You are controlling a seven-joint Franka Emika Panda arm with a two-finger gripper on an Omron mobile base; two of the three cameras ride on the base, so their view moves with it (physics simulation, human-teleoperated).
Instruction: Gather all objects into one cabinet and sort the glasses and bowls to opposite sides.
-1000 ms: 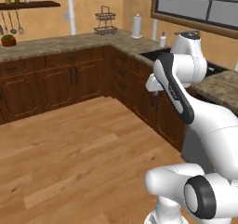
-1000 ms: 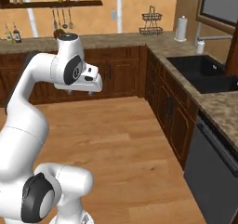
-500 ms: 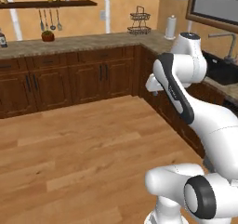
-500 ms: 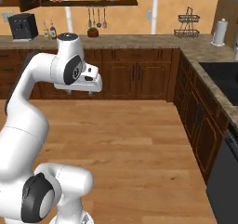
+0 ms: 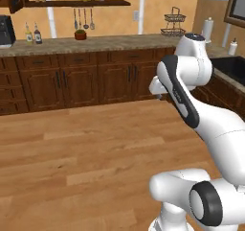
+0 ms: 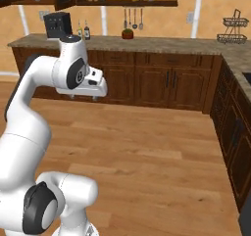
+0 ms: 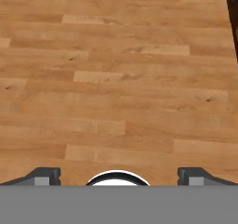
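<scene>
Base turns left, sink corner sliding out of frame and far counter [image 6: 147, 44] coming in; gripper [image 7: 118, 174] spread wide, empty, over bare floor [image 7: 116, 79]; cups, bowl unreached.

The white arm [image 6: 29, 117] bends up and holds its claw [image 6: 98, 85] high over the wooden floor [image 6: 147, 156]. Behind the claw runs a long stone surface [image 6: 147, 44] on dark brown cupboards [image 6: 157, 81]. Above the claw stands a black box [image 6: 58, 25] with two bottles [image 6: 83, 30] beside it. Far to the right sits a wire basket [image 6: 231, 30].
</scene>
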